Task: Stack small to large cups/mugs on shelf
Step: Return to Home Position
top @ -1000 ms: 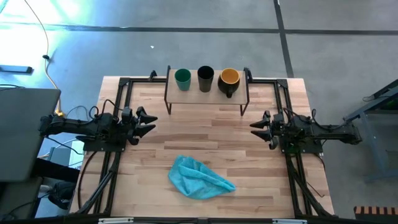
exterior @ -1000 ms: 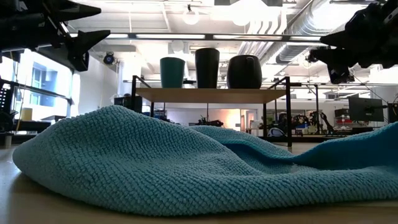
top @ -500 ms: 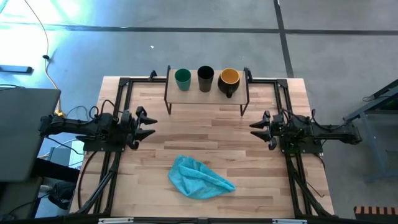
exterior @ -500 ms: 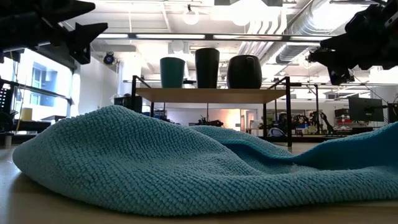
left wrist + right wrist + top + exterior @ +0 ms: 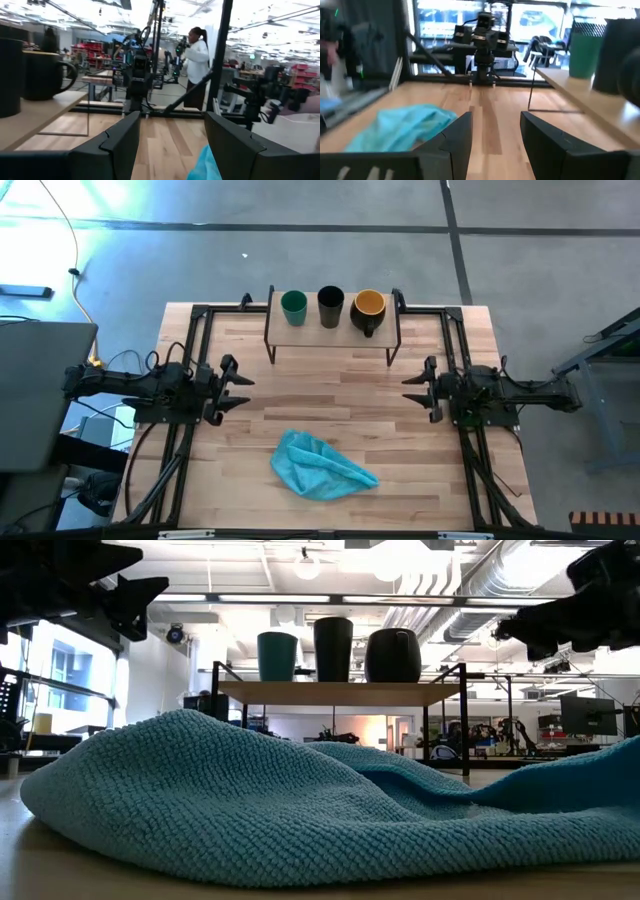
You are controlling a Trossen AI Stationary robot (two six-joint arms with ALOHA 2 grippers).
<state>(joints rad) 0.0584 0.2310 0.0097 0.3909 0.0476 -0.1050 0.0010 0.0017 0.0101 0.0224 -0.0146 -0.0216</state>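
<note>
Since a second ago the left hand (image 5: 238, 386) has shifted a little at its own edge of the pale plank-wood counter (image 5: 330, 395). Its fingers are spread apart and hold nothing. The right hand (image 5: 412, 389), likewise parted and empty, has barely shifted at the opposite edge. The row is unchanged on the light-wood shelf with thin black metal legs (image 5: 312, 330): small green cup (image 5: 293, 305), taller black cup (image 5: 330, 302) and wide dark mug with yellow-orange inside (image 5: 368, 304), upright, side by side. The knobbly-woven blue cloth (image 5: 322, 466) lies crumpled on the counter, well apart from the shelf.
</note>
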